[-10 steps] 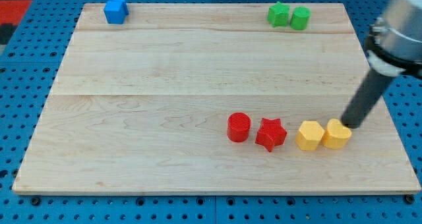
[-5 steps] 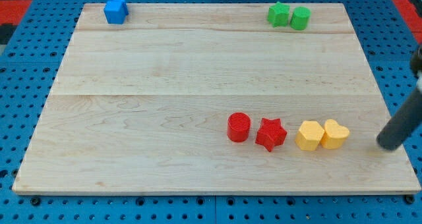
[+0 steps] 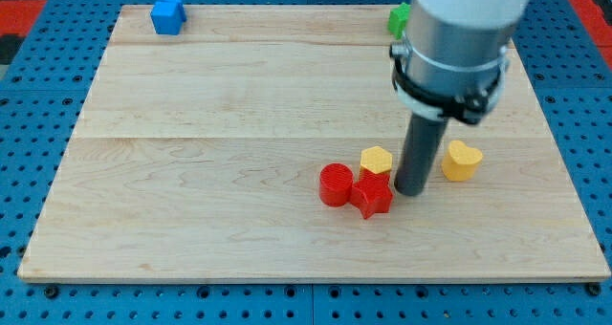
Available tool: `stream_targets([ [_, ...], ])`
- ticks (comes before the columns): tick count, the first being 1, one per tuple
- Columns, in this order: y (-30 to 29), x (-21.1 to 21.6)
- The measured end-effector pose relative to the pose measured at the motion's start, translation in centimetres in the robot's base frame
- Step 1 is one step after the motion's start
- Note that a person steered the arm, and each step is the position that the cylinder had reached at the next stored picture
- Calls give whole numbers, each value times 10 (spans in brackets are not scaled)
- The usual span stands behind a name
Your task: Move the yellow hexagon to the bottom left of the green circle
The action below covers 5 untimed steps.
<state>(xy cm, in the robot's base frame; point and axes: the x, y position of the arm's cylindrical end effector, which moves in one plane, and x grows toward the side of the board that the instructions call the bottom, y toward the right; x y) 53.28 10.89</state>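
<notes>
1. My tip (image 3: 411,192) stands on the wooden surface (image 3: 220,162), in the lower right part of it. The arm has no gripper, only a straight dark rod, so nothing is held and nothing can open or close.
2. The yellow hexagon (image 3: 377,160) lies just beside my tip, on the view's left of it and a little toward the view's top. I cannot tell if the rod touches it; the two are very close.
3. The red star (image 3: 372,193) is directly below the yellow hexagon and touches it, or almost. It is also on the view's left of my tip, very near.
4. The red cylinder (image 3: 336,184) is on the view's left of the red star and touches it.
5. The yellow heart (image 3: 461,160) is on the view's right of the rod, apart from it, at about the same height as the yellow hexagon. The rod stands between the two yellow blocks.
6. A green block (image 3: 398,19) shows near the view's top; only its left part is seen, because the arm body hides the rest, so I cannot tell its shape. The green circle itself does not show.
7. The yellow hexagon is well apart from this green block, far below it.
8. Two blue blocks lie together in the top left corner of the surface, well apart from all others.
</notes>
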Motion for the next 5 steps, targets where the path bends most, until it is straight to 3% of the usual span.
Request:
stream_targets([
  [1,-27,48],
  [2,-92,21],
  [5,-63,-34],
])
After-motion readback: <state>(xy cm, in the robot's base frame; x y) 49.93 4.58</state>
